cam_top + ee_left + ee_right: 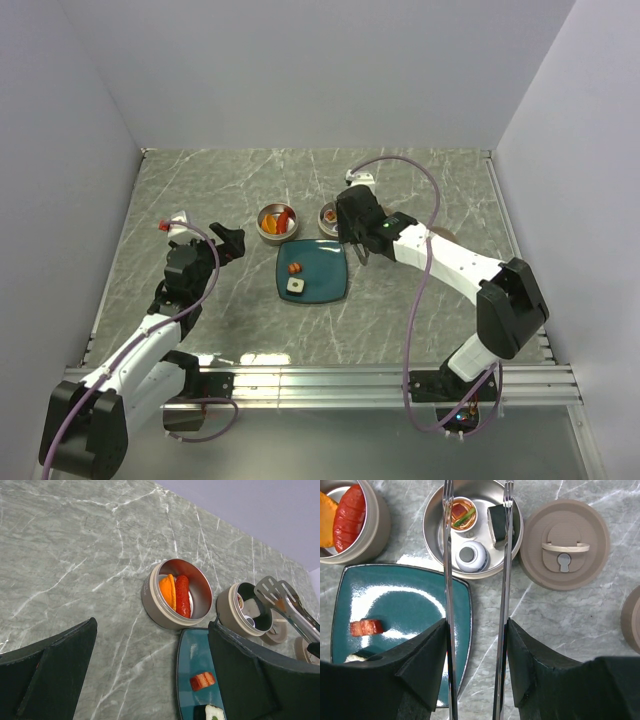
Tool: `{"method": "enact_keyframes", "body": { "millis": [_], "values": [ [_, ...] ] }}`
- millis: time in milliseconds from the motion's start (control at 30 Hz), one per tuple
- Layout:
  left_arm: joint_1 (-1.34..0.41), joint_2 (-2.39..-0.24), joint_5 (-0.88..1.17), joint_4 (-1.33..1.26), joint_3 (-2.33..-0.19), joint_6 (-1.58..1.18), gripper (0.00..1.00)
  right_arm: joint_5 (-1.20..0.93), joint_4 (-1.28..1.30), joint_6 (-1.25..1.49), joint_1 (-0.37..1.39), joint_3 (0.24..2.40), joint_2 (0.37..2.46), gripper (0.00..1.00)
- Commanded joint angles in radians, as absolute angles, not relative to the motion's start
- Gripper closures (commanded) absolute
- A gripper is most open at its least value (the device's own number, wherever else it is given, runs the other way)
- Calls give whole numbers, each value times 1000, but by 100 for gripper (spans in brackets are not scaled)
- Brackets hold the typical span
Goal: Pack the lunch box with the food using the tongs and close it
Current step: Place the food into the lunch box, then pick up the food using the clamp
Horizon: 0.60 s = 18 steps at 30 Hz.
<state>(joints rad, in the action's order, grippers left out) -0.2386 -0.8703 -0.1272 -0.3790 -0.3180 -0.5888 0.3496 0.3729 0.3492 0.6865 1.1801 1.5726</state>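
Note:
My right gripper (pixel 476 630) is part open around the tongs (pixel 448 580), one silvery arm pressed against each finger. The tong tips stand apart over a round metal lunch box tin (pixel 435 540) that holds a small cup with red and green filling (pixel 461 513), a white cup (pixel 471 556) and a dark-sided block (pixel 497 519) by the right arm. A second tin (pixel 160 611) holds an orange piece (pixel 167 591) and a red sausage (pixel 182 596). On the teal plate (pixel 325 262) lie a red piece (pixel 366 627) and a white block (pixel 296 285). My left gripper (pixel 152 670) is open and holds nothing, left of the plate.
A round beige lid with a handle (pixel 565 544) lies flat just right of the tin under the tongs. Another beige round part (pixel 632 620) shows at the right edge of the right wrist view. Grey walls close in the marble table (pixel 200 190) on three sides.

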Motion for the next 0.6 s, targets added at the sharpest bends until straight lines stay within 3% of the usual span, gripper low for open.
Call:
{"method": "enact_keyframes", "body": {
  "millis": [0,233,567],
  "values": [
    [-235,-876,-117,-425,-337,-597,1,353,328,344,681,1197,1510,44],
    [-235,-881,-115,-425,-339,-597,1,342,307,371,753,1089,1410,45],
    [-235,-871,-115,-422,-337,-597,1,359,311,509,1017,942,1293,45]
  ]
}}
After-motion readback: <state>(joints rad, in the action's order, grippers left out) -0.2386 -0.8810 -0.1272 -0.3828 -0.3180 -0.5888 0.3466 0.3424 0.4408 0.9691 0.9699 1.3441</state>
